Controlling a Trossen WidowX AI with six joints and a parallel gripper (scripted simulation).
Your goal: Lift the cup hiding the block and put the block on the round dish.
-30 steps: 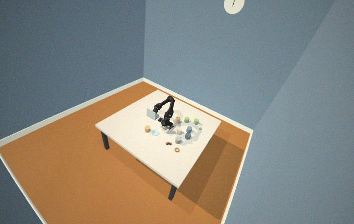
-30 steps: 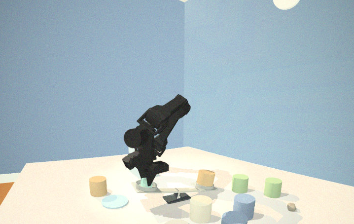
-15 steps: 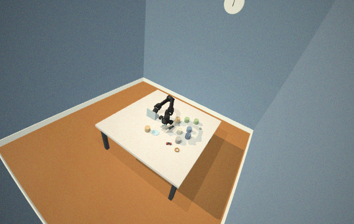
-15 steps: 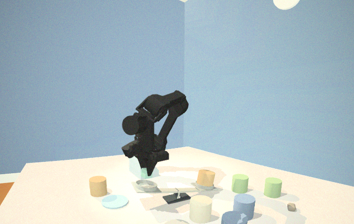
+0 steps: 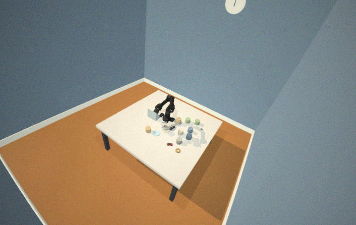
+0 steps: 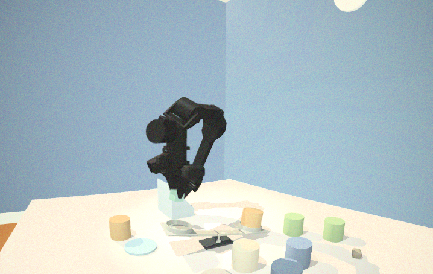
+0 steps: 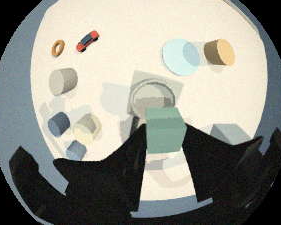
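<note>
The gripper [image 6: 181,194] grips the green block [image 7: 165,129], raised above the balance [image 6: 211,233]; a loose hold could drop it short of the dish [image 6: 140,245]; swinging low risks nudging the lifted cup [image 6: 120,227] beside the dish.

Top cam high, far; exterior low, near; wrist down; all share table [image 5: 134,139].

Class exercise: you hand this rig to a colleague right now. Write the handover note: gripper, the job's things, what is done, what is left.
Gripper: shut on the green block, raised above the balance.
Lifted orange cup: on the table beside the round dish, not over it.
Other orange cup: on its balance end.
Done: cup lifted, block picked up.
Left: set block on the dish, release, move clear.
</note>
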